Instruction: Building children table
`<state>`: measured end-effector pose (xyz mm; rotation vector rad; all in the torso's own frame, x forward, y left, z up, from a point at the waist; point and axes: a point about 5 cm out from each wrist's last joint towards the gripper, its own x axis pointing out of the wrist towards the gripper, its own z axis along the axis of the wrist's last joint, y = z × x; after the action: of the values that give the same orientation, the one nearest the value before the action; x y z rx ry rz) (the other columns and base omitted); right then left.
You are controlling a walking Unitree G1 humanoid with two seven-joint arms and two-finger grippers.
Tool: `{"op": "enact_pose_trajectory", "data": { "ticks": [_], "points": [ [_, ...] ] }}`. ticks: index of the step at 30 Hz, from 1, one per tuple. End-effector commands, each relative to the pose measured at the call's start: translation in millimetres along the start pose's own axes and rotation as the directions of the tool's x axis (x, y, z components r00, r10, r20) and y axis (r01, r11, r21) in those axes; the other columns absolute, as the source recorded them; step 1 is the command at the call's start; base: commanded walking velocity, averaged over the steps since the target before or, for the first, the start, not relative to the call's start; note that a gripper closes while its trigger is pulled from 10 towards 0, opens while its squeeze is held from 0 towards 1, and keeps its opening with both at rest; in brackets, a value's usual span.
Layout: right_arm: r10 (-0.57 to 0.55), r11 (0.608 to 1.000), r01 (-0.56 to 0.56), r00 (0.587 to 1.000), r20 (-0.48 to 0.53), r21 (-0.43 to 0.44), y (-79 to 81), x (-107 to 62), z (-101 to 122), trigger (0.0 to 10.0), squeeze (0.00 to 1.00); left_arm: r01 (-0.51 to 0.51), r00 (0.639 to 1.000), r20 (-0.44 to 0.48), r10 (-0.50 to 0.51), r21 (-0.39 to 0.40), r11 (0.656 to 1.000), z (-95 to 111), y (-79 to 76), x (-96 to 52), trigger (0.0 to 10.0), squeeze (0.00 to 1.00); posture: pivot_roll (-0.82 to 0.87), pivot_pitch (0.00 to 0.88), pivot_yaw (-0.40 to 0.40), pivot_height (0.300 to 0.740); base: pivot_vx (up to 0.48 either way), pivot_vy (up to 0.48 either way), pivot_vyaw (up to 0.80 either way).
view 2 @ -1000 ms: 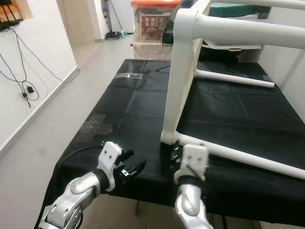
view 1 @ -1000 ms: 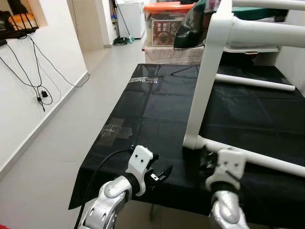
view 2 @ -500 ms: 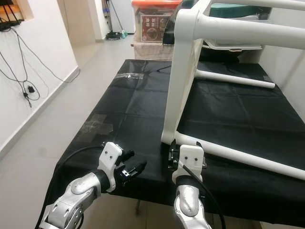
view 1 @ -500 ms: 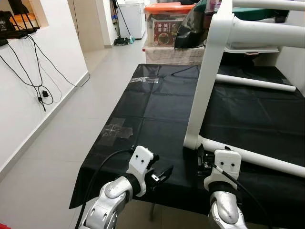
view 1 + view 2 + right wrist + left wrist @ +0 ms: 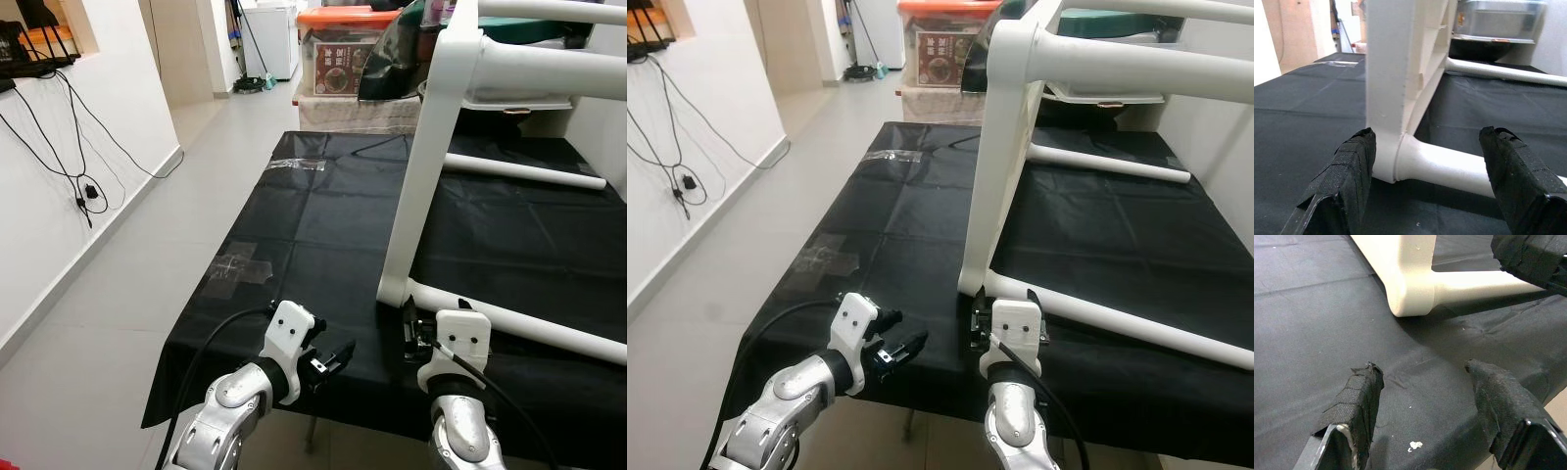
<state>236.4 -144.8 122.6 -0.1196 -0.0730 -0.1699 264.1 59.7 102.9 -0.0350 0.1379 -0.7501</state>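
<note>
Left gripper: spread, empty, low over black cloth. Right gripper: spread, straddling corner joint of white table frame just ahead, not yet clamped. Frame likely rigid, light, smooth plastic; best gripped at lower rail beside joint. Storage boxes beyond.

The frame is white, the cloth under it plain black. The box lid is orange. The floor is pale grey.
</note>
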Motion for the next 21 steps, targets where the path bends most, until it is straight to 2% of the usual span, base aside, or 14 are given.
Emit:
{"op": "enact_pose_trajectory", "data": {
  "ticks": [1, 2, 3, 5, 7, 11, 13, 14, 15, 17, 20, 21],
  "points": [
    [0.023, 1.0, -0.023, 1.0, 0.004, -0.01, 3.9, 0.1, -1, 10.0, 0.0, -0.008, 1.0, 0.009, 0.008, -0.007, 1.0, 0, 1.3, 0.1, 10.0, 0.0, 0.16, 0.0, -0.021, 0.74, 0.0, 0.0, 0.0],
    [0.085, 0.996, -0.085, 0.996, -0.008, 0.009, 9.7, 0.0, -2, 10.0, 0.0, -0.009, 1.0, 0.02, 0.009, -0.01, 1.0, 1, 1.2, 0.3, 10.0, 0.0, 0.16, 0.0, -0.022, 0.74, 0.0, 0.0, 0.0],
    [0.085, 0.996, -0.085, 0.996, -0.008, 0.009, 9.7, 0.0, -2, 10.0, 0.0, -0.009, 1.0, 0.02, 0.009, -0.01, 1.0, 1, 1.2, 0.3, 10.0, 0.0, 0.16, 0.0, -0.022, 0.74, 0.0, 0.0, 0.0],
    [0.214, 0.975, -0.212, 0.977, -0.017, 0.059, 20.4, -0.9, -4, 10.0, 0.0, -0.006, 0.999, 0.037, 0.007, -0.014, 1.0, 3, 1.0, 0.8, 10.0, 0.0, 0.15, 0.0, -0.024, 0.74, 0.0, 0.0, 0.0],
    [0.214, 0.975, -0.212, 0.977, -0.017, 0.059, 20.4, -0.9, -4, 10.0, 0.0, -0.006, 0.999, 0.037, 0.007, -0.014, 1.0, 3, 1.0, 0.8, 10.0, 0.0, 0.15, 0.0, -0.024, 0.74, 0.0, 0.0, 0.0],
    [0.423, 0.891, -0.419, 0.906, 0.016, 0.176, 32.5, -3.7, 1, 10.0, 0.0, 0.0, 0.999, 0.052, 0.001, -0.023, 1.0, 5, 0.8, 2.2, 10.0, 0.0, 0.15, 0.0, -0.031, 0.74, 0.0, 0.0, 0.0],
    [0.423, 0.891, -0.419, 0.906, 0.016, 0.176, 32.5, -3.7, 1, 10.0, 0.0, 0.0, 0.999, 0.052, 0.001, -0.023, 1.0, 5, 0.8, 2.2, 10.0, 0.0, 0.15, 0.0, -0.031, 0.74, 0.0, 0.0, 0.0],
    [0.473, 0.855, -0.469, 0.88, 0.039, 0.223, 35.3, -6.3, 5, 10.0, 0.0, 0.001, 0.998, 0.056, 0.0, -0.024, 1.0, 5, 0.8, 2.4, 10.0, 0.0, 0.15, 0.0, -0.032, 0.74, 0.0, 0.0, 0.0],
    [0.473, 0.855, -0.469, 0.88, 0.039, 0.223, 35.3, -6.3, 5, 10.0, 0.0, 0.001, 0.998, 0.056, 0.0, -0.024, 1.0, 5, 0.8, 2.4, 10.0, 0.0, 0.15, 0.0, -0.032, 0.74, 0.0, 0.0, 0.0],
    [0.548, 0.798, -0.547, 0.833, 0.075, 0.252, 37.5, -9.8, 9, 10.0, 0.0, 0.004, 0.998, 0.07, -0.002, -0.019, 1.0, 7, 1.2, 2.7, 10.0, 0.0, 0.15, 0.0, -0.029, 0.74, 0.0, 0.0, 0.0],
    [0.57, 0.781, -0.57, 0.818, 0.081, 0.256, 37.8, -10.7, 10, 10.0, 0.0, 0.004, 0.997, 0.075, -0.002, -0.016, 1.0, 7, 1.6, 2.6, 10.0, 0.0, 0.15, 0.0, -0.029, 0.74, 0.0, 0.0, 0.0],
    [0.56, 0.792, -0.559, 0.826, 0.072, 0.246, 33.9, -9.2, 8, 10.0, 0.0, -0.027, 0.996, 0.091, 0.025, 0.026, 0.999, 10, 5.4, -0.2, 10.0, 0.0, 0.14, 0.0, -0.024, 0.74, 0.0, 0.0, 0.0]
  ]
}}
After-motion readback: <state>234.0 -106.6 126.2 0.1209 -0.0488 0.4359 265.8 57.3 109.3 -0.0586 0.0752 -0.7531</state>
